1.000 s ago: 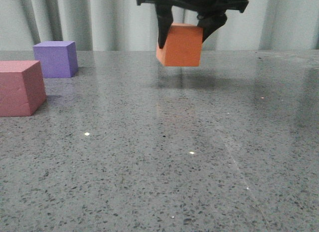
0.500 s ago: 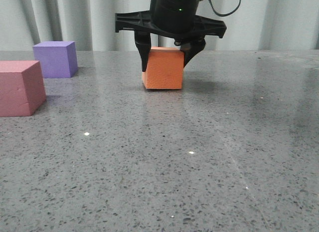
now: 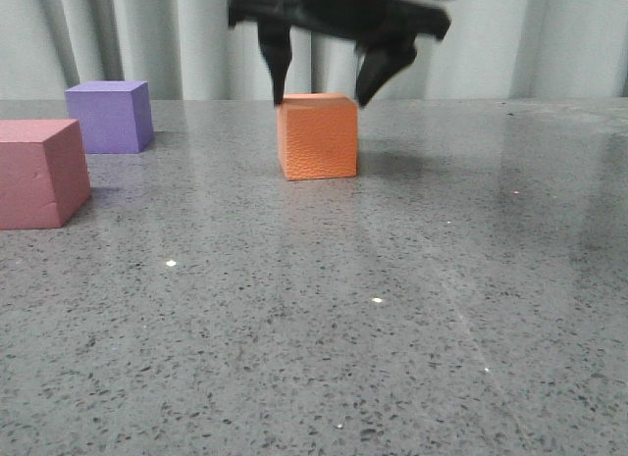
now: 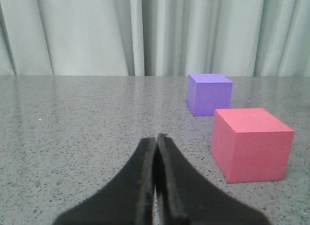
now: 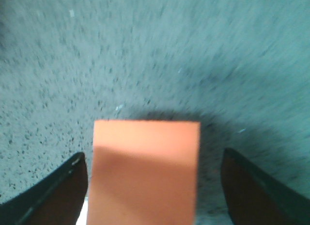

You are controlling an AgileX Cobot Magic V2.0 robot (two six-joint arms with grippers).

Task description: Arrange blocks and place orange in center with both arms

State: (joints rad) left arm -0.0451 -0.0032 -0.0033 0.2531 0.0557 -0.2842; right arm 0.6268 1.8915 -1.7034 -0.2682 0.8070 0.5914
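Note:
The orange cube (image 3: pixel 318 137) rests on the grey table at mid-distance, at the centre from left to right. My right gripper (image 3: pixel 322 95) hovers just above it, open, its fingertips spread wider than the cube and apart from its sides. From the right wrist the orange cube (image 5: pixel 145 172) sits between the two fingers of the right gripper (image 5: pixel 154 179) with a gap on each side. The purple cube (image 3: pixel 110 115) stands far left at the back, the pinkish-red cube (image 3: pixel 39 172) in front of it at the left edge. My left gripper (image 4: pixel 156 140) is shut, empty, left of the pinkish-red cube (image 4: pixel 251 143) and the purple cube (image 4: pixel 209 94).
The speckled grey table (image 3: pixel 392 309) stretches across the front view. Pale curtains (image 3: pixel 118 34) hang behind the table's far edge.
The right gripper lowered the orange cube to the table, moving it leftward, then opened and rose. The cube now stands free on the surface.

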